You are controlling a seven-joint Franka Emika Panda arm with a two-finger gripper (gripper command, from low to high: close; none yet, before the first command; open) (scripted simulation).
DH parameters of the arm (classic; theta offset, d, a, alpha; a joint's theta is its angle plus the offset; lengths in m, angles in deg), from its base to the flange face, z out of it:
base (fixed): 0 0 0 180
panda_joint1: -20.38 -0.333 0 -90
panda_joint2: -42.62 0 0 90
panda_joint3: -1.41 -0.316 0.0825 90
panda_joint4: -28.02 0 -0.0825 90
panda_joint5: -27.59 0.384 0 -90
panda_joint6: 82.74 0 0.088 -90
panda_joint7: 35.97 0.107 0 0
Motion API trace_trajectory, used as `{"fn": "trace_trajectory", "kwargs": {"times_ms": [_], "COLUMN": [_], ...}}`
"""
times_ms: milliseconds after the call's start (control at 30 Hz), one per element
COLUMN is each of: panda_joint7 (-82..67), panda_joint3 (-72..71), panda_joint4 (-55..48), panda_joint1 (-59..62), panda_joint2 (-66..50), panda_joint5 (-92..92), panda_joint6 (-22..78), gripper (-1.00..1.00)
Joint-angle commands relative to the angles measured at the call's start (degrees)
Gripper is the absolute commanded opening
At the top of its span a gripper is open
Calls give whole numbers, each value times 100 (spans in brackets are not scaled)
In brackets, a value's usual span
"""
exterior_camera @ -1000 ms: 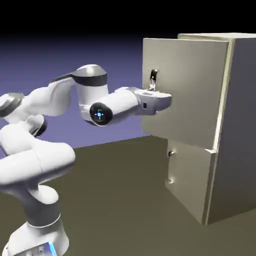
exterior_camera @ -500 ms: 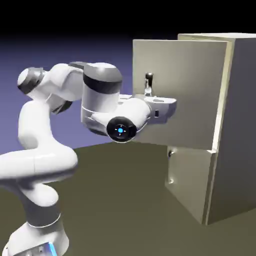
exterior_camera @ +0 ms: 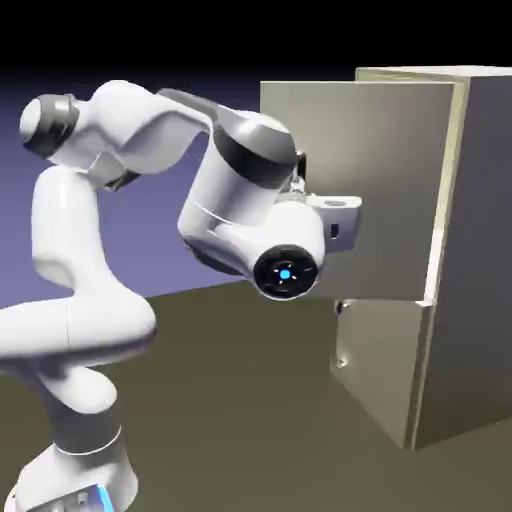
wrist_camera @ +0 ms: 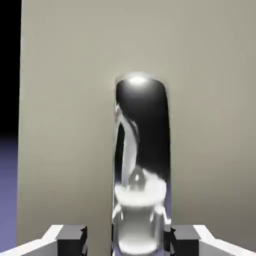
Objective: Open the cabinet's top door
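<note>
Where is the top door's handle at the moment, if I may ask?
In the hand view, the handle stands upright in the lower middle, its bottom end between the finger tips.

In the exterior view, the background falls into 3 zones: a black band [exterior_camera: 200, 30] across the top, a plain blue-violet backdrop [exterior_camera: 150, 240] below it, and a dark olive-brown floor [exterior_camera: 220, 400] at the bottom. The black fades softly into the violet, while the floor meets the backdrop along 1 crisp edge, rising slightly toward the exterior view's right. The floor looks smooth and dimly lit. The hand view's left margin shows 2 tones, black above blue-violet.
</note>
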Motion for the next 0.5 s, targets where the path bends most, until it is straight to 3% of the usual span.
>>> {"fn": "trace_trajectory", "kwargs": {"times_ms": [0, 133, 467], "panda_joint7": [-6, -187, -949], "panda_joint3": [130, 576, 478], "panda_joint4": [0, -207, -1900], "panda_joint1": [-209, -877, -649], "panda_joint2": [-95, -750, -2821], "panda_joint5": [-71, -639, -2368], "panda_joint6": [-175, -645, -19], "gripper": [-100, -100, -100]}}
